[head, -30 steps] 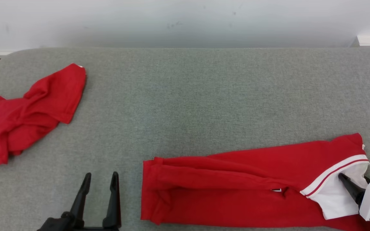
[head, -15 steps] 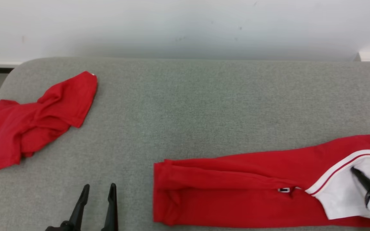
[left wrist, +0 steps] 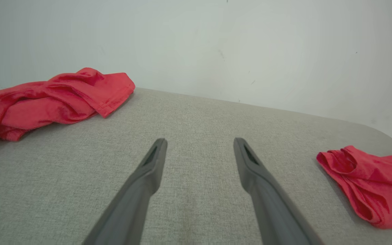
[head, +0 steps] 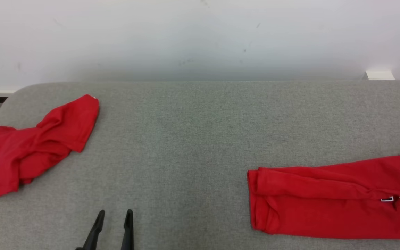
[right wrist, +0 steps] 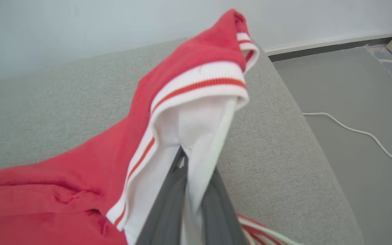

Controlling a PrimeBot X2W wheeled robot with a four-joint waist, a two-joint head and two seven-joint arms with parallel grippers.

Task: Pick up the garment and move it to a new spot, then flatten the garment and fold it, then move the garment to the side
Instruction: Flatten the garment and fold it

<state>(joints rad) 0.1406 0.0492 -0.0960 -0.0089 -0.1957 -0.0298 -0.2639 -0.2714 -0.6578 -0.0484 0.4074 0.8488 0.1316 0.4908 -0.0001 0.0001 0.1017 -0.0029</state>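
Note:
The garment (head: 335, 201) is a red shirt folded into a long strip, lying on the grey table (head: 193, 139) at the right and running off the head view's right edge. In the right wrist view, my right gripper (right wrist: 183, 158) is shut on the garment's white collar (right wrist: 196, 126), which is lifted and bunched over the fingers (right wrist: 168, 204). The garment's red body (right wrist: 80, 177) trails down to the left. My left gripper (head: 115, 212) stands open over bare table at the lower left, holding nothing. In the left wrist view, the left gripper (left wrist: 199, 141) has the garment's folded end (left wrist: 373, 183) off to its right.
A second red garment (head: 30, 149) lies crumpled at the table's far left, also the red heap (left wrist: 53, 98) in the left wrist view. A white wall stands behind the table. Past the table's right edge is grey floor with a white cable (right wrist: 352, 129).
My right gripper has shut on the white collar and pulled the garment to the right, away from the crumpled one. The head camera has also shifted. The left gripper stays open.

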